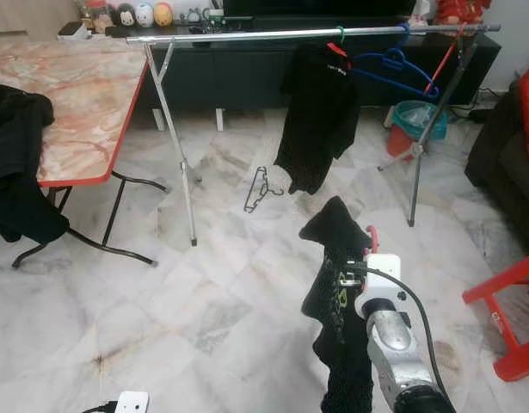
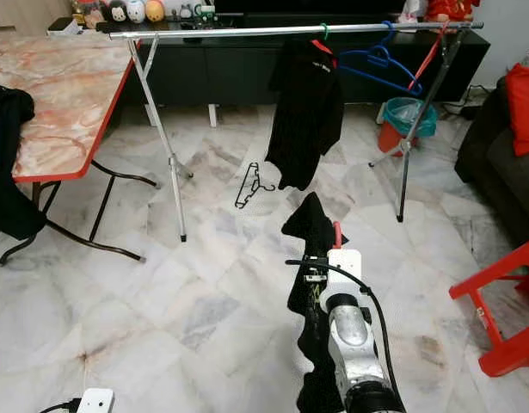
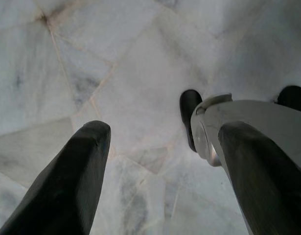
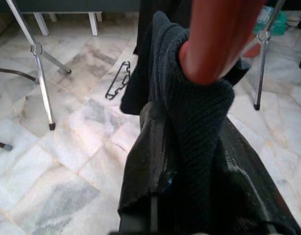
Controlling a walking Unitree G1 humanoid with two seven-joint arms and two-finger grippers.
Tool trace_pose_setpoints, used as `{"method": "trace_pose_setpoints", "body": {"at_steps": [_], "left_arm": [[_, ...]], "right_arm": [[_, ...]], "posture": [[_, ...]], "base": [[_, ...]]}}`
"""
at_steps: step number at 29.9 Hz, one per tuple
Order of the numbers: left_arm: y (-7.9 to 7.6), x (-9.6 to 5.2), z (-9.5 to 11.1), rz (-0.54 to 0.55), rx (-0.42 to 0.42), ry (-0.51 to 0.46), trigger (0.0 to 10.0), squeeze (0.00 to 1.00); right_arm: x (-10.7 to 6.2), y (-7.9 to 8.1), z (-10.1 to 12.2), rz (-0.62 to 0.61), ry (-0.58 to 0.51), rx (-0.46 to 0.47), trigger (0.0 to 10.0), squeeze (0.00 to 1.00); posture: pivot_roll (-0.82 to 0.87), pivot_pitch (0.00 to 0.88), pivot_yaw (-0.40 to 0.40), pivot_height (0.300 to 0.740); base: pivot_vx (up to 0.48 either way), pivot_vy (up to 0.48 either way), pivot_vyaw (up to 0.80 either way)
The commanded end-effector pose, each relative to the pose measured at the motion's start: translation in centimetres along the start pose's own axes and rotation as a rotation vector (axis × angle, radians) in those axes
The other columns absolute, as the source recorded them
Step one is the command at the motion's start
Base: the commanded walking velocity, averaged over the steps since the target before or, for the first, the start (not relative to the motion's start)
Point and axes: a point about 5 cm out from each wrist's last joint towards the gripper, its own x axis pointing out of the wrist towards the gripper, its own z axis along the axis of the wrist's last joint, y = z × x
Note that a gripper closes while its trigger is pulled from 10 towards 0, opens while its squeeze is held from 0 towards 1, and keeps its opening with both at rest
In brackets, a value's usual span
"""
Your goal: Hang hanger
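Holding: the right gripper (image 1: 360,249) is raised in front of the robot, clenched on a red hanger (image 4: 216,39) that carries a black knitted garment (image 1: 337,292); the cloth drapes over the gripper and down along the silver forearm.
Left gripper: the left gripper (image 3: 162,161) hangs low, pointing at the floor, its two black fingers (image 3: 72,181) spread apart with nothing between them.
Floor: pale marble tiles (image 1: 204,318) with grey veins and thin joints; a black wire hanger (image 1: 259,189) lies flat on it, under the rack.
Rack: a silver clothes rail (image 1: 273,34) on crossed legs spans the room ahead; a black shirt (image 1: 318,116) hangs from it on a hanger near its right half, and an empty blue hanger (image 1: 393,70) hangs further right.
Desk: a marble-patterned desk (image 1: 75,95) with a red edge and black legs stands at the left; dark clothing (image 1: 15,163) lies heaped over its near left edge.
Room: a long black cabinet (image 1: 247,73) runs behind the rail, small figurines (image 1: 135,14) at its left end; a teal bin (image 1: 412,120) stands by the rack's right legs, a dark sofa (image 1: 505,155) at the right wall, a red stool (image 1: 513,318) at the lower right.
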Motion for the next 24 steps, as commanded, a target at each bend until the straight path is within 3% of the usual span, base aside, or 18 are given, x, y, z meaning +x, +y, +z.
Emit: {"method": "trace_pose_setpoints", "body": {"at_steps": [1, 19, 24], "left_arm": [[-0.09, -0.21, -0.90, -0.004, -0.005, 0.032, 10.0, 0.00], [0.11, -0.23, -0.89, 0.001, 0.003, 0.033, 10.0, 0.00], [0.13, -0.22, -0.85, 0.007, 0.009, 0.031, 10.0, 0.00]], "right_arm": [[0.24, -0.17, 0.78, -0.007, -0.040, 0.005, 10.0, 0.00], [0.27, -0.13, 0.85, -0.013, -0.041, 0.005, 10.0, 0.00], [0.32, -0.22, 0.96, -0.017, -0.044, 0.006, 10.0, 0.00]], "posture": [[0.00, 0.072, -0.007, 0.740], [0.00, 0.081, 0.000, 0.740], [0.00, 0.080, 0.000, 0.740]], "base": [[-0.270, 0.000, 0.00], [-0.267, 0.000, 0.00], [0.000, 0.000, 0.00]]}}
